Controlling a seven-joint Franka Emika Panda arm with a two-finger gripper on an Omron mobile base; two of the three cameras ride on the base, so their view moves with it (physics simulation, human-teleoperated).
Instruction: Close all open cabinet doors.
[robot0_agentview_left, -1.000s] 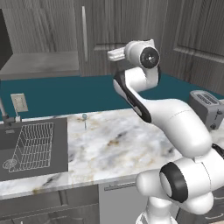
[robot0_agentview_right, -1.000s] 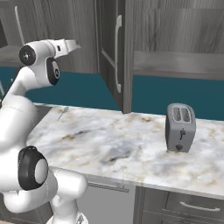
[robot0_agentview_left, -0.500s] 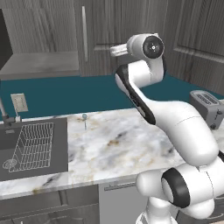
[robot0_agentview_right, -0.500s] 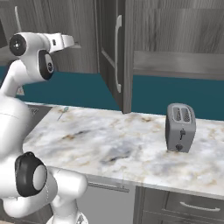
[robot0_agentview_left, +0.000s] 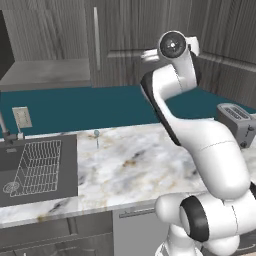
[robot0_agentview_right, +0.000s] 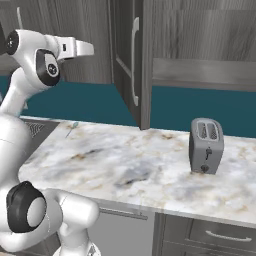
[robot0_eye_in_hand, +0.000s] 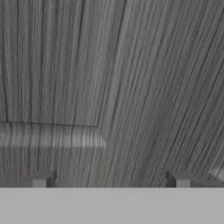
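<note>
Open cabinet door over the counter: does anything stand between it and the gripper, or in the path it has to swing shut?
Nothing visible does. The open cabinet door juts out above the marble counter, and the gripper, jaws open, hangs to its left with bare air between. The toaster stands lower, right of the door, beneath its sweep.

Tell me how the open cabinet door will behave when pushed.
The open cabinet door looks like a rigid wood panel, so it should swing as one piece without flexing. Hanging edge-on over the counter, it probably pivots freely, with nothing visibly blocking it.
</note>
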